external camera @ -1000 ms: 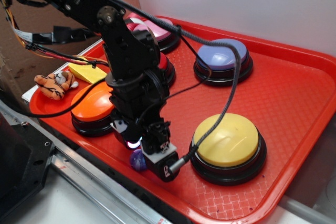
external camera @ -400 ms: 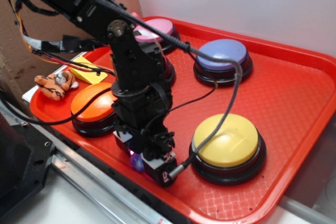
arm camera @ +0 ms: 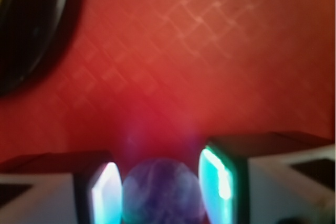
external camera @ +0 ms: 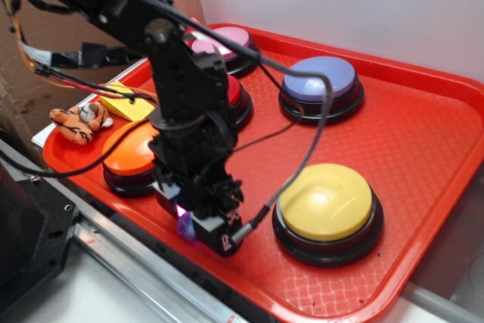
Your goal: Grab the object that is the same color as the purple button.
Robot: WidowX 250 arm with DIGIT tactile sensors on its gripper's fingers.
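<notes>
You have the gripper (external camera: 198,215) low at the near edge of the red tray (external camera: 423,134), lower centre-left of the exterior frame, its jaws narrowed around the small purple ball (arm camera: 161,192); the wrist view shows the ball between the two glowing pads (arm camera: 216,182), at or near touching, though blur keeps you from confirming firm contact. In the exterior view only a sliver of the ball (external camera: 184,224) shows, the black arm (external camera: 181,104) covering the rest. Around it you will find: an orange button (external camera: 130,153) just left of the gripper, partly hidden by the arm; a yellow button (external camera: 327,203) near on the right, its black base showing at the upper left of the wrist view; a red button (external camera: 235,96) behind the arm, mostly hidden; the purple button (external camera: 321,82) upper centre, well apart; a pink button (external camera: 227,41) beyond it, crossed by the cable (external camera: 302,164). At the tray's left end: a yellow block (external camera: 128,104) and a tiger toy (external camera: 79,122).
</notes>
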